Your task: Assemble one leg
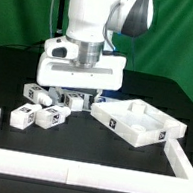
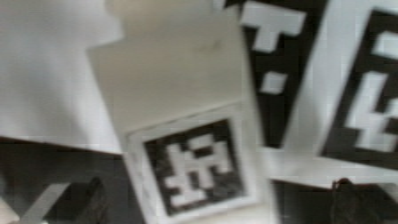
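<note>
Several stubby white legs with black-and-white tags lie in a cluster on the black table at the exterior view's left, for example one (image 1: pixel 25 117) and another (image 1: pixel 49 117). My gripper (image 1: pixel 81 96) is down low over the back of this cluster. In the wrist view one leg (image 2: pixel 178 110) fills the middle, its tag facing the camera. The gripper (image 2: pixel 192 205) straddles this leg, one dark finger (image 2: pixel 71 203) on one side and the other (image 2: pixel 347 205) on the other side. The jaws look open, with a narrow gap to the leg. Another tagged leg (image 2: pixel 338 80) lies right beside it.
The large white square panel (image 1: pixel 106 116) with round corner sockets lies at the exterior view's right, close to the cluster. A low white barrier (image 1: pixel 73 167) runs along the front and both sides of the table.
</note>
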`<state>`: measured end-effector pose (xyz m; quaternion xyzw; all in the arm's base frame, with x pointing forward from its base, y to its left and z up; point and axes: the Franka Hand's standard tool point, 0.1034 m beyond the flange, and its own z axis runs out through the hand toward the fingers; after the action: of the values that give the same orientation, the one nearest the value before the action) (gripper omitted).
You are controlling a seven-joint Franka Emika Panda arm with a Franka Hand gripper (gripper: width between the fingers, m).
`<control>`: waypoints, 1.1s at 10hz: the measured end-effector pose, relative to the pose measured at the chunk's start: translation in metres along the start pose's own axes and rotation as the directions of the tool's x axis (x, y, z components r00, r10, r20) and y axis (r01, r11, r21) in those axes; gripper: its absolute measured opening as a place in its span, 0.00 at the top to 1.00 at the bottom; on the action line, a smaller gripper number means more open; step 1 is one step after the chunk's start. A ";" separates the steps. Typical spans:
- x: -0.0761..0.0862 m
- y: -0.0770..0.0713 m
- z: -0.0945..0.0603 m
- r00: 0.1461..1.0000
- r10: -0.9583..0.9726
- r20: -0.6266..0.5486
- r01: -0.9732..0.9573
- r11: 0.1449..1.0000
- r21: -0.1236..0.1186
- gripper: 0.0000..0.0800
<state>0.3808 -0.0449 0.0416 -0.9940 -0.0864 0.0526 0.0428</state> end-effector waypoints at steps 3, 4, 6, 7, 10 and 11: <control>0.036 -0.008 -0.025 0.987 -0.158 -0.039 0.158 0.987 -0.007 0.19; 0.044 -0.007 -0.017 0.971 -0.230 -0.059 0.229 0.973 -0.021 0.19; 0.029 -0.007 -0.005 0.976 -0.214 -0.046 0.213 0.977 -0.014 0.19; 0.032 -0.006 -0.007 0.975 -0.214 -0.053 0.214 0.977 -0.018 0.19; 0.061 -0.020 -0.015 0.968 -0.246 -0.055 0.243 0.969 -0.046 0.19; 0.081 -0.025 -0.014 0.965 -0.256 -0.062 0.252 0.966 -0.057 0.19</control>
<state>0.4572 -0.0074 0.0502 -0.9767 -0.2127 0.0105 0.0280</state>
